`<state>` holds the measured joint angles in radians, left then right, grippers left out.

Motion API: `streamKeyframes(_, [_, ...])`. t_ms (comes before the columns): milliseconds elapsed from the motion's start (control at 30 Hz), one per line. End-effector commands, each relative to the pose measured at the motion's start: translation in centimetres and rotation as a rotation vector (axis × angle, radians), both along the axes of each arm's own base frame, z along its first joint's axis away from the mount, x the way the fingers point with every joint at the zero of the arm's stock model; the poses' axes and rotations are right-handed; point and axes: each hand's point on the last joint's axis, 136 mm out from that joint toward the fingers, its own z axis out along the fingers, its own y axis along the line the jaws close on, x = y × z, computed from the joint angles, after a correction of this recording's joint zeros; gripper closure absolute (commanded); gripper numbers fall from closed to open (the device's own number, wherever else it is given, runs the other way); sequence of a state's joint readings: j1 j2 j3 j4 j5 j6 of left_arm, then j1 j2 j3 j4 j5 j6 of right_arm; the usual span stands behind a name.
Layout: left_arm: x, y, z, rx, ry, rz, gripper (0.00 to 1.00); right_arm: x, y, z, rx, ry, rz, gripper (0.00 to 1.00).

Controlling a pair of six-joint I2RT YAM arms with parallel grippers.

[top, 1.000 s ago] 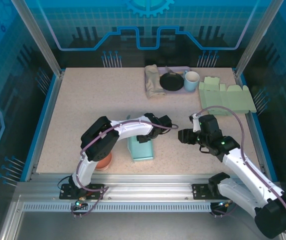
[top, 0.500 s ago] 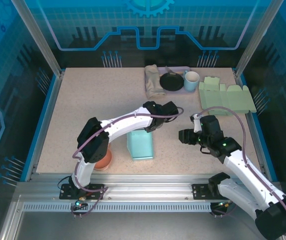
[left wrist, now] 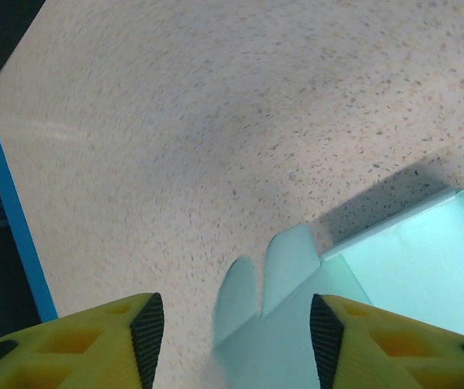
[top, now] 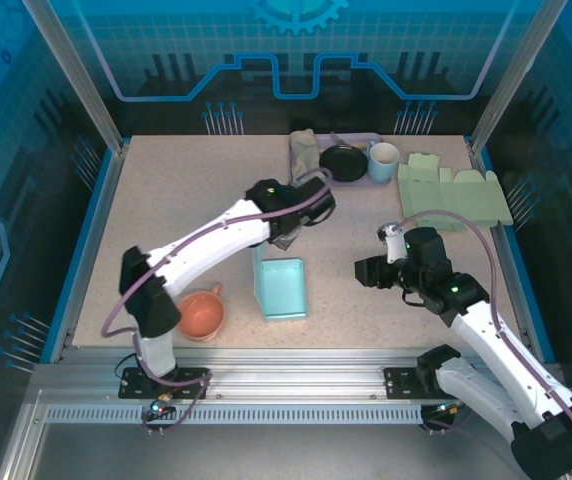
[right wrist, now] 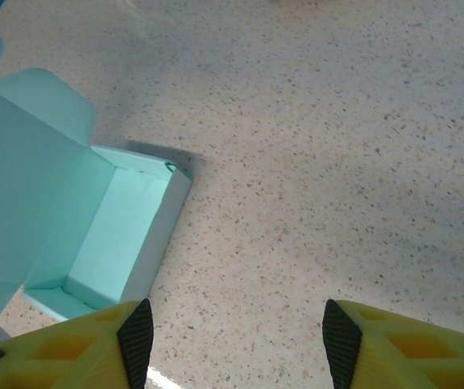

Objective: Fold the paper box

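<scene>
The teal paper box point(top: 282, 288) lies in the middle of the table with its lid up along the left side. In the left wrist view the lid's two rounded tabs point(left wrist: 264, 275) show between the yellow fingers, with space on either side. My left gripper point(top: 284, 238) hangs open just behind the box's far end, its jaws point(left wrist: 232, 340) touching nothing. To the box's right my right gripper point(top: 363, 270) is open over bare table. In the right wrist view the box's open tray point(right wrist: 110, 235) lies left of that gripper point(right wrist: 230, 340).
An orange bowl point(top: 201, 313) sits near the left arm's base. At the back stands a tray point(top: 364, 138) with a cloth point(top: 306, 165), a black pan point(top: 343, 163) and a cup point(top: 384, 161). Flat green box blanks point(top: 451, 195) lie back right.
My left arm has stretched out and lifted its gripper up from over the box, while its jaws widened. The orange bowl is now uncovered. The right arm has barely moved.
</scene>
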<state>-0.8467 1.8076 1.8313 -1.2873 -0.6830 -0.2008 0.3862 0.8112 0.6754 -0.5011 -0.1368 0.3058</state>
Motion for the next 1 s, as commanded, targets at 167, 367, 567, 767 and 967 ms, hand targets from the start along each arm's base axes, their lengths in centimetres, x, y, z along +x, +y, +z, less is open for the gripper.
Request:
streamKeyframes(167, [-6.4,5.2,0.3,-0.203,0.047,0.27,0.39,-0.2,1.8,1.3,0.015,-0.021,0.094,0.4])
streamKeyframes(367, [-7.9,3.8,-2.5,-0.332,0.124,0.291,0.4,-0.2,3.0,1.0,0.01,-0.007,0.13,0.4])
streamKeyframes(567, [-8.1,2.9,-4.3,-0.359,0.162,0.289,0.45,-0.5,3.4,0.8,0.0,0.002,0.148,0.4])
streamKeyframes(767, [-7.5,2.4,-4.1,-0.358,0.151,0.29,0.48,-0.6,3.4,0.4,-0.006,0.013,0.146,0.4])
streamKeyframes(967, [-6.9,3.6,-1.0,-0.36,0.06,0.303,0.47,-0.7,3.2,0.3,-0.023,0.011,0.143,0.4])
